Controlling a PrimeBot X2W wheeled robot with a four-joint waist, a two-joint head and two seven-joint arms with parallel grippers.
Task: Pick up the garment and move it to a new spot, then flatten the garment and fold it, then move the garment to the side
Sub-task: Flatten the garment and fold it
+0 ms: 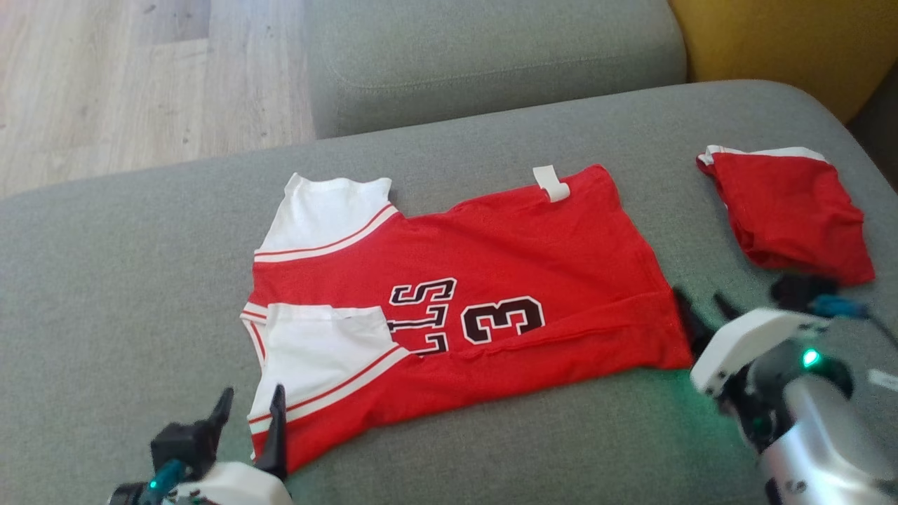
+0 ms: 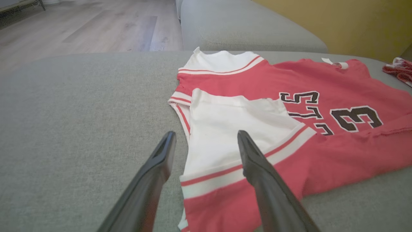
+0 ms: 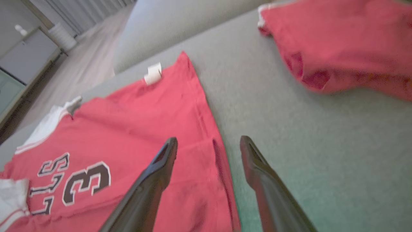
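The garment (image 1: pixel 491 280) is a red jersey with white sleeves and black lettering, lying flat on the grey sofa seat (image 1: pixel 105 315) with its near edge folded over. My left gripper (image 1: pixel 251 398) stands open at the jersey's near left corner, its fingers straddling the white sleeve (image 2: pixel 225 141) with nothing held. My right gripper (image 1: pixel 701 303) is open too, over the jersey's right hem (image 3: pixel 219 167). In the left wrist view the left gripper (image 2: pixel 206 137) is just above the sleeve cuff; in the right wrist view the right gripper (image 3: pixel 209 141) spans the hem edge.
A second red garment (image 1: pixel 793 210) lies folded on the seat at the right, also in the right wrist view (image 3: pixel 338 42). The sofa's back cushion (image 1: pixel 491 56) rises behind, wooden floor (image 1: pixel 140 70) lies beyond at left, and a yellow wall (image 1: pixel 793 42) at right.
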